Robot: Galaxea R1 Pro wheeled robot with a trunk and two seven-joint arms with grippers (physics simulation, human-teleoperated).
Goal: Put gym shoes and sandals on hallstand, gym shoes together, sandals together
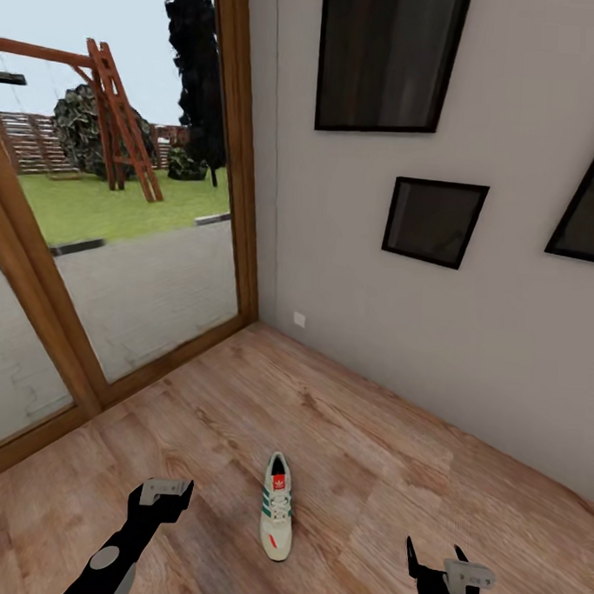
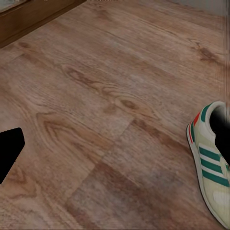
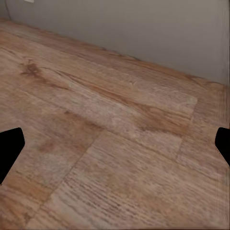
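Your corridor floor (image 1: 368, 440) carries one gym shoe (image 1: 276, 516), lying unlifted between your two end effectors and well short of the grey wall (image 1: 469, 341), so by the look of it the racking lies ahead. Left end effector (image 1: 166, 492) and right end effector (image 1: 438, 561) both hang spread and empty. The left wrist view catches the shoe's green-striped side; the head view adds the window (image 1: 118, 218).

A single gym shoe (image 1: 276, 507) lies on the corridor floor (image 1: 342, 439) between the left gripper (image 1: 166, 492) and the right gripper (image 1: 435, 561), well short of the wall (image 1: 469, 341) behind it, with the glass door (image 1: 117, 235) off to its left
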